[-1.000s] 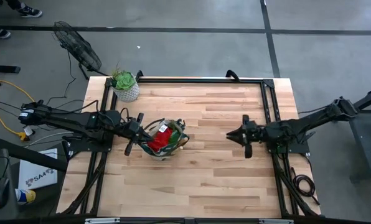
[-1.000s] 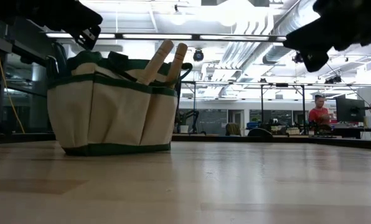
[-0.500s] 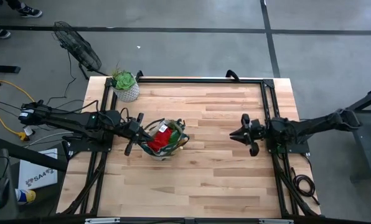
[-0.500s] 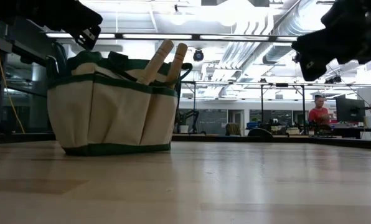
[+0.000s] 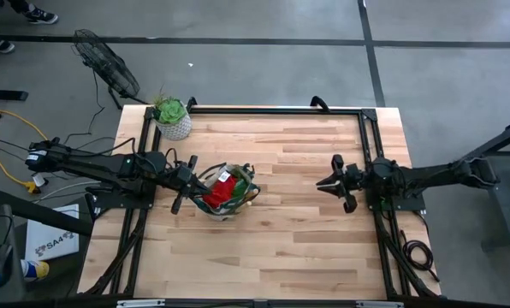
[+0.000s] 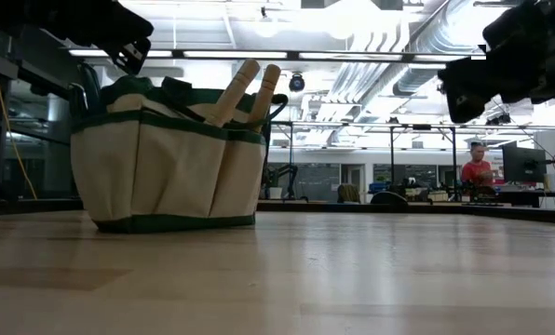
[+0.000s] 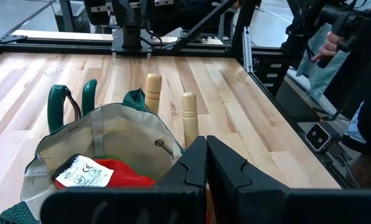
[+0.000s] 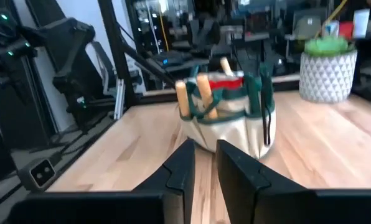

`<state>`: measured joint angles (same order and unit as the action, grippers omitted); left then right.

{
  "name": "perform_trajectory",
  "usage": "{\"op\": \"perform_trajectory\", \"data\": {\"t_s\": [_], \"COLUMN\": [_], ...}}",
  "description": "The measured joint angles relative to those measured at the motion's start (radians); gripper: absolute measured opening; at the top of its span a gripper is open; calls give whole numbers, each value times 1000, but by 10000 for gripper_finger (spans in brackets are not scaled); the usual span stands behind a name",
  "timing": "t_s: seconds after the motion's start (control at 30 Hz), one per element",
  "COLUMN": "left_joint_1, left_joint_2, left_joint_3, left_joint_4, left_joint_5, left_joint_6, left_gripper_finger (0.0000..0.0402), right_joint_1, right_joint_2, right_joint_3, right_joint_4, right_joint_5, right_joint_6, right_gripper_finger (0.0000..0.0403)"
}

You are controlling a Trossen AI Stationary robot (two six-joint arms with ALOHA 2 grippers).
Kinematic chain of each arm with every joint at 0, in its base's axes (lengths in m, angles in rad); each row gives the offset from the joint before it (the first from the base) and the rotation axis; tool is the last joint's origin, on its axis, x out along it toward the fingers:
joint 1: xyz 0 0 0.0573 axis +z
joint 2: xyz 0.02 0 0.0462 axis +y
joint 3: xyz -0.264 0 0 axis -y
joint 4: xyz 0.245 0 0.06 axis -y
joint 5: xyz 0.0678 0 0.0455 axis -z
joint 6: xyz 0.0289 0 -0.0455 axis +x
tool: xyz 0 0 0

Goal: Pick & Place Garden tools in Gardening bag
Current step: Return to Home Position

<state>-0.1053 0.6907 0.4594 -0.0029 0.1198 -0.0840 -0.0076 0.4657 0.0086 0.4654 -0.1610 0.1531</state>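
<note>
The beige gardening bag (image 5: 225, 193) with green trim stands on its base left of the table's middle. It also shows in the low view (image 6: 166, 163) and the right wrist view (image 8: 232, 118). Two pale wooden trowel handles (image 7: 153, 92) (image 7: 189, 117) and two green shear handles (image 7: 58, 106) stick up from its pockets. A red cloth with a white label (image 7: 104, 175) lies inside. My left gripper (image 5: 189, 176) hovers shut at the bag's left rim, above it (image 7: 206, 168). My right gripper (image 5: 321, 184), open by a narrow gap (image 8: 205, 165), hangs empty right of the middle. The green plastic piece does not show.
A green plant in a white pot (image 5: 174, 121) stands at the far left corner. Black arm frames run along the left and right edges (image 5: 375, 154). Bare wood lies between the bag and my right gripper. A person in red (image 6: 478, 169) stands far off in the room.
My right gripper has drawn back a little toward the table's right edge as its arm folds back. The bag, the tools in it and my left gripper have stayed where they were.
</note>
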Motion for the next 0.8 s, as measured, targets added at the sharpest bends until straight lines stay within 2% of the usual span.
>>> {"op": "perform_trajectory", "data": {"t_s": [0.2,0.6,0.8], "left_joint_1": [0,0,0], "left_joint_2": [0,0,0], "left_joint_3": [0,0,0], "left_joint_4": [0,0,0], "left_joint_5": [0,0,0], "left_joint_6": [0,0,0], "left_gripper_finger": [0,0,0], "right_joint_1": [0,1,1], "right_joint_2": [-91,-338,-365], "right_joint_3": [0,-1,-1], "right_joint_4": [-32,-370,-407], "right_joint_5": [5,-19,-22], "right_joint_6": [-1,34,101], "right_gripper_finger": [57,57,57]}}
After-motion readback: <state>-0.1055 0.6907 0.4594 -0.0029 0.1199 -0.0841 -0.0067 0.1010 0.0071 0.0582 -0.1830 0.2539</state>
